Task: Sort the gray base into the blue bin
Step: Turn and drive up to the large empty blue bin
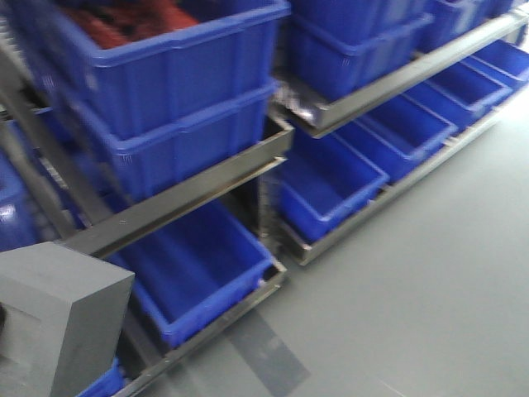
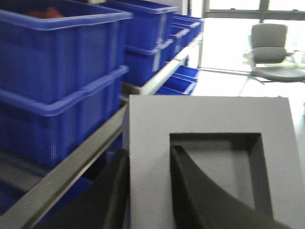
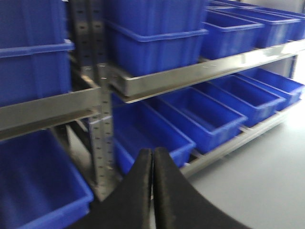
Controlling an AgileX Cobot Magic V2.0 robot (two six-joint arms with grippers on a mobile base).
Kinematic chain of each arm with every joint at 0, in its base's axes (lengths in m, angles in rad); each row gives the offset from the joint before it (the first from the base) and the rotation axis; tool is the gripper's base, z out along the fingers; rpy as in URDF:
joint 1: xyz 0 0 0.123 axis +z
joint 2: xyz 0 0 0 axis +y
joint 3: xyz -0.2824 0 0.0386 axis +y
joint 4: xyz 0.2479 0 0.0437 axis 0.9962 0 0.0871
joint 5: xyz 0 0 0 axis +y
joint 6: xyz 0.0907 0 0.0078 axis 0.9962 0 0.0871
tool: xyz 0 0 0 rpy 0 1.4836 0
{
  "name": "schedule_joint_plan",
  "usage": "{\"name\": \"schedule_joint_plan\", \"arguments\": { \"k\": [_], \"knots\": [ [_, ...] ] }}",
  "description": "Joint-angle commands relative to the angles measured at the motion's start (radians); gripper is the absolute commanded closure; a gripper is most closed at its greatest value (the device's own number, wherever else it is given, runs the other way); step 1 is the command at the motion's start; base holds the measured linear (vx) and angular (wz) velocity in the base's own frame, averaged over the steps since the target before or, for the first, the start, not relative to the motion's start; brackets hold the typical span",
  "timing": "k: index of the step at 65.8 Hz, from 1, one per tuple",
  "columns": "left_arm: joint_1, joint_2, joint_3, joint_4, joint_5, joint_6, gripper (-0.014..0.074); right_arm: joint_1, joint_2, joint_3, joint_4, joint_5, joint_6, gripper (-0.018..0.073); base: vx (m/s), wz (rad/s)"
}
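Gray base [image 2: 209, 114] is in my grip. On the left wrist view it fills the lower frame, its square recess facing the camera. My left fingers [image 2: 148, 155] are clamped on one wall of that block: one finger sits down inside the recess, the other presses on the outer face, with the wall pinched between them. On the front view the gray base [image 1: 58, 318] sits at the lower left corner, up in front of the rack and touching none of the bins.

Just beside it, on the lowest level, is an open-topped blue bin [image 1: 198, 256], tilted toward the aisle. I cannot tell which of the many blue totes is the one meant. Above it a metal shelf rail [image 1: 190, 194] carries two stacked blue totes [image 1: 173, 107], and the upper one holds something red [image 1: 124, 21], too blurred to name.

Over to the right wrist view: my right fingers [image 3: 152, 157] are pressed together tip to tip, nothing between them, pointing at a low blue bin just right of the rack's perforated upright [image 3: 101, 124]. More low blue bins [image 3: 214, 114] run along the bottom shelf to the right.

The gray floor [image 1: 430, 289] stretches out in front, with a darker strip of tape [image 1: 269, 356] across it near the rack. Far back on the left wrist view, a gray office chair [image 2: 271, 47] stands by a bright window [image 2: 224, 38].
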Motion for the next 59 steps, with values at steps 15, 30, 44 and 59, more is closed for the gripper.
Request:
{"name": "schedule_joint_plan", "arguments": {
  "k": [15, 30, 44, 59],
  "knots": [
    [-0.006, 0.006, -0.030, -0.010, -0.111, -0.009, 0.0602, -0.003, -0.012, 0.015, -0.006, -0.074, -0.006, 0.0568, 0.16, 0.76],
    [-0.006, 0.006, -0.030, -0.010, -0.111, -0.009, 0.0602, -0.003, -0.012, 0.015, -0.006, -0.074, -0.006, 0.0568, 0.15, 0.82],
    [-0.006, 0.006, -0.030, -0.010, -0.111, -0.009, 0.0602, -0.003, -0.012, 0.015, -0.006, -0.074, -0.006, 0.0568, 0.12, 0.84],
    [-0.006, 0.006, -0.030, -0.010, -0.111, -0.009, 0.0602, -0.003, -0.012, 0.015, -0.006, -0.074, -0.006, 0.0568, 0.11, 0.47]
  ]
}}
